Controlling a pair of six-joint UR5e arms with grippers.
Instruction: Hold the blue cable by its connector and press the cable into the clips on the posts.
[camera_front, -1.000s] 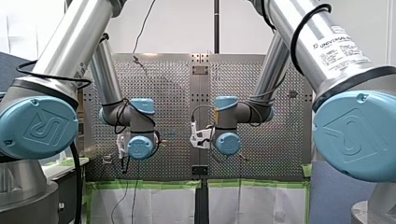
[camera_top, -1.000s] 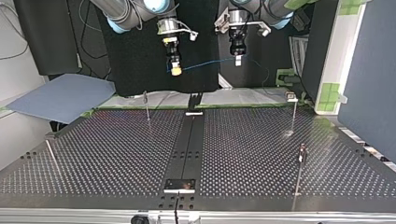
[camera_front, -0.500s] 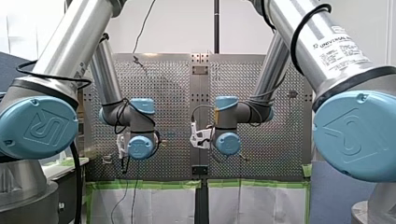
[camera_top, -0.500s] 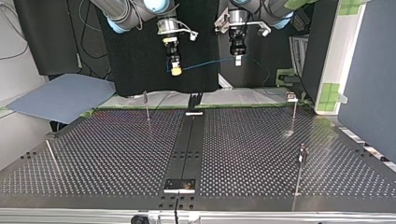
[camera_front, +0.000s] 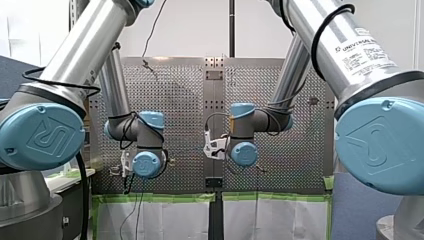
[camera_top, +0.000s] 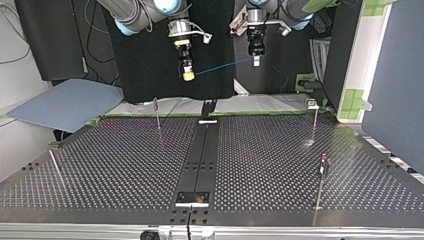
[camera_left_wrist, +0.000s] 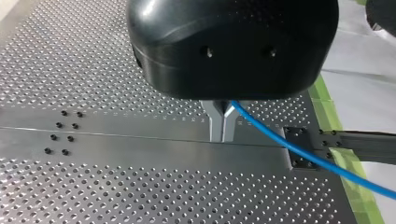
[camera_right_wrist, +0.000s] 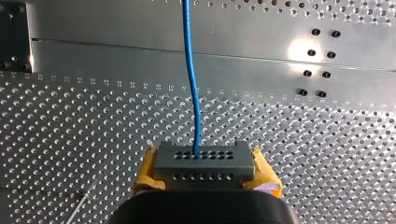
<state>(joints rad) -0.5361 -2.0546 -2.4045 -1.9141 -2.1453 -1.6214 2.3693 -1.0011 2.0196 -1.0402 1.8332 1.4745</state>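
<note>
My right gripper (camera_right_wrist: 205, 173) clamps its yellow pads (camera_right_wrist: 145, 171) against both sides of the grey connector (camera_right_wrist: 204, 161), a block with rows of small holes. The blue cable (camera_right_wrist: 192, 84) runs straight out ahead from the block's face. My left gripper (camera_left_wrist: 222, 127) has its metal fingers (camera_left_wrist: 215, 122) drawn narrow, tips all but touching. They nip the cable near their root, and it trails away to one side over the perforated table (camera_left_wrist: 93, 186). In the top view the two grippers hang side by side, high above the table's far edge. The cable stretches through the air between them in a shallow slant, with its loose end drooping beyond my left gripper. Thin posts (camera_top: 315, 125) stand on the table below, well apart from the cable (the clips on them are too small to make out).
</note>
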